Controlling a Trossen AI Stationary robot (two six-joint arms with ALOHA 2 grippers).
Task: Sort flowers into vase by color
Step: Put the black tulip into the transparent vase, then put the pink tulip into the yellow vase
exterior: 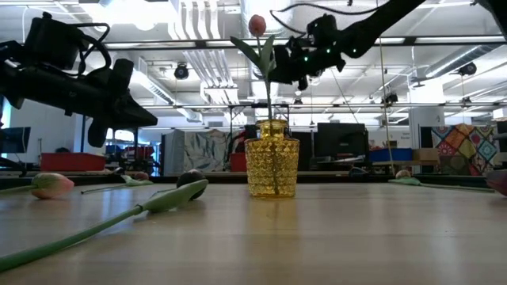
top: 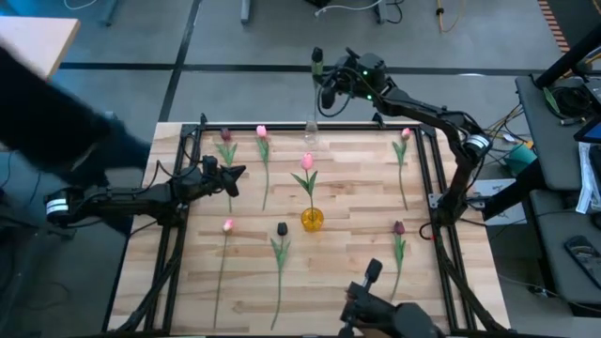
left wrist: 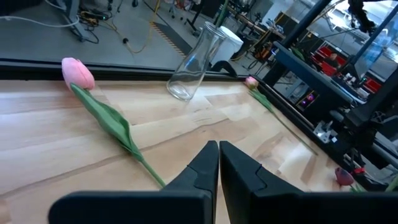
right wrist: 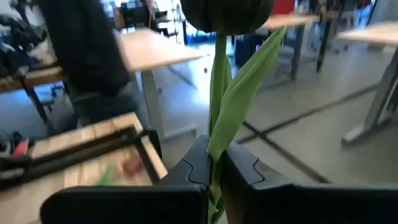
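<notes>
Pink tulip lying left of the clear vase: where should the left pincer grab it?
Probably the bare stem below the leaf of the pink tulip, left pincer coming straight down, opened across the stem. It lies flat on the table, so no side access; the leaf is broad.

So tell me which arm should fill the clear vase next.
Right. The right gripper clamps a dark tulip near the clear vase; the left gripper is shut and empty.

Two dark arms point(top: 131, 199), white-banded joints.
</notes>
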